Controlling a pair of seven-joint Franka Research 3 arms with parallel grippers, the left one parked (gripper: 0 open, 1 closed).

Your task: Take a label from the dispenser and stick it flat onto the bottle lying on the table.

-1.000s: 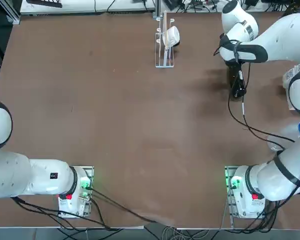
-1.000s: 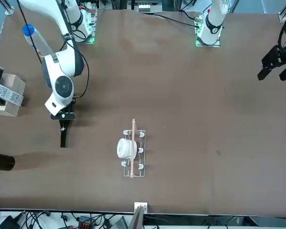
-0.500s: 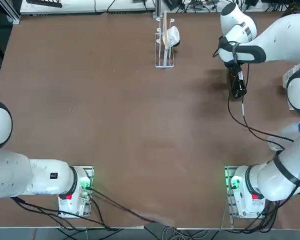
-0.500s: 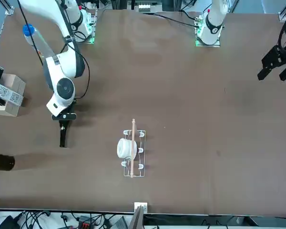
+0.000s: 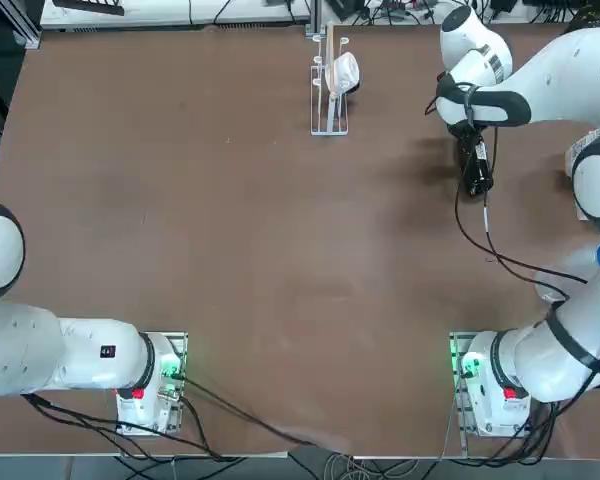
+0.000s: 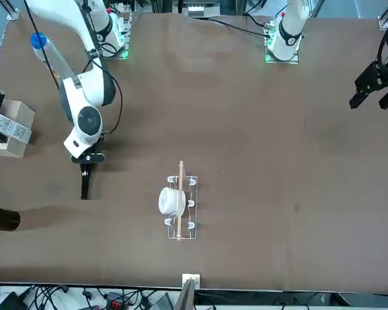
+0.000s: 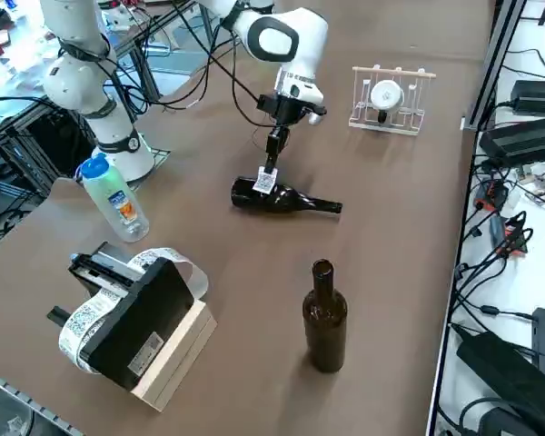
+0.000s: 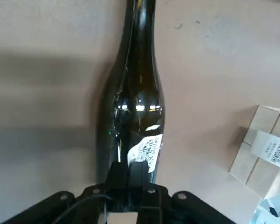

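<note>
Right arm at the bottle. The dark bottle (image 7: 271,198) lies on the bench (image 5: 280,250), its neck pointing away from the arm's base; the dispenser (image 7: 150,322) stands to the robot's right of it, and a second, upright bottle (image 7: 325,318) is also on that side. The right pincer (image 8: 129,168) is above the bottle's body, closed, apparently on one edge of the label (image 8: 147,151), whose free part lies over or just above the glass, slightly tilted to the bottle's long axis. Full adhesion cannot be told. The step in hand is judged to be application: square the label to the axis, lower gently, press the free part first, then release and smooth outward with closed tips. Excess force may roll the bottle; early release may leave a crease.
</note>
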